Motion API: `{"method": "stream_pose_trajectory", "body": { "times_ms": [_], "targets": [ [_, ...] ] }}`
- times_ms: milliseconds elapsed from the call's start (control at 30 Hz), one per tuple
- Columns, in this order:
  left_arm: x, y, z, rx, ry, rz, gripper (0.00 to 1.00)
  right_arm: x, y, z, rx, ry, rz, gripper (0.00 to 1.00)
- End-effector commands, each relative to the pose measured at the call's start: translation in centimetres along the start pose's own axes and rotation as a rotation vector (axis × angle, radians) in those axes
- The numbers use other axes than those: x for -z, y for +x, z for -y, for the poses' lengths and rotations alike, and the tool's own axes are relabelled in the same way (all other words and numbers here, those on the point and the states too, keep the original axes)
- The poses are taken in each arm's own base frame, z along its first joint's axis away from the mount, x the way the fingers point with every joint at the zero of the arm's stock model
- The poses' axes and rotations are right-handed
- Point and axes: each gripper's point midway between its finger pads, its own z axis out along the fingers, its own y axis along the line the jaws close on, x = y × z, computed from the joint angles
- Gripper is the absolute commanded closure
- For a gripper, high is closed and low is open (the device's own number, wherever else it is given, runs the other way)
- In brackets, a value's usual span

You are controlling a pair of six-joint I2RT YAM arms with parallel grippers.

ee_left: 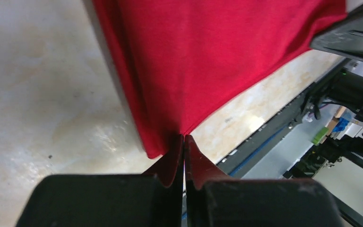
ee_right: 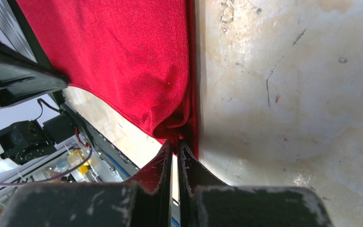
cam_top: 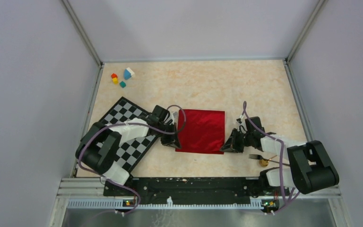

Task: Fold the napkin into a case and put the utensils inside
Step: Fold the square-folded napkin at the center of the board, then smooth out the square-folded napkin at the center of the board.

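Observation:
The red napkin lies spread between my two grippers. My left gripper is at its near-left edge. In the left wrist view its jaws are pressed together on the cloth's edge, just beside the corner. My right gripper is at the near-right corner, and its jaws are shut on a bunched fold of napkin. The dark fork and the gold-bowled spoon lie on the table just right of the right gripper, by that arm's base. No case shape shows.
A black-and-white checkered mat lies under the left arm. Several small coloured blocks sit at the far left corner. Walls close in the table on three sides, and the arms' base rail runs along the near edge.

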Motion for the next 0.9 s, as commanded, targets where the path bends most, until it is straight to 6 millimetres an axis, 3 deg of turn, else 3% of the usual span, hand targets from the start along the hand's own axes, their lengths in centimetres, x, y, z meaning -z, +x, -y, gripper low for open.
{"method": "stream_pose_trajectory", "body": {
  "times_ms": [0, 100, 233, 300, 433, 533, 667, 767, 867],
  "targets": [
    [-1.8, 1.1, -2.2, 0.009, -0.028, -0.02, 0.98, 0.7, 0.3, -0.4, 0.025, 0.015, 0.005, 0.95],
    [-2.4, 2.3, -3.9, 0.033, -0.073, -0.044, 1.0, 2.9, -0.2, -1.3, 0.079, 0.099, 0.044, 0.77],
    [-2.4, 2.7, -4.3, 0.047, -0.078, -0.039, 1.0, 6.6, -4.4, -7.4, 0.252, 0.054, 0.241, 0.58],
    [-2.3, 2.6, -4.4, 0.048, -0.085, -0.032, 1.0, 6.8, -6.6, -9.9, 0.324, 0.012, 0.281, 0.54],
    [-2.4, 2.8, -4.7, 0.049, -0.097, -0.036, 1.0, 2.0, -7.7, -16.3, 0.344, -0.283, 0.143, 0.57],
    [-2.5, 2.9, -5.1, 0.056, -0.114, -0.037, 1.0, -2.6, -8.4, -20.3, 0.385, -0.353, 0.088, 0.59],
    [-2.7, 3.1, -5.3, 0.07, -0.113, -0.036, 1.0, -7.9, -10.4, -20.8, 0.3, -0.38, 0.049, 0.73],
    [-2.7, 3.2, -5.3, 0.071, -0.111, -0.036, 1.0, -10.6, -10.8, -21.0, 0.278, -0.407, 0.021, 0.83],
    [-2.7, 3.2, -5.5, 0.069, -0.119, -0.036, 1.0, -13.0, -10.8, -20.0, 0.251, -0.389, -0.005, 0.89]
  ]
}}
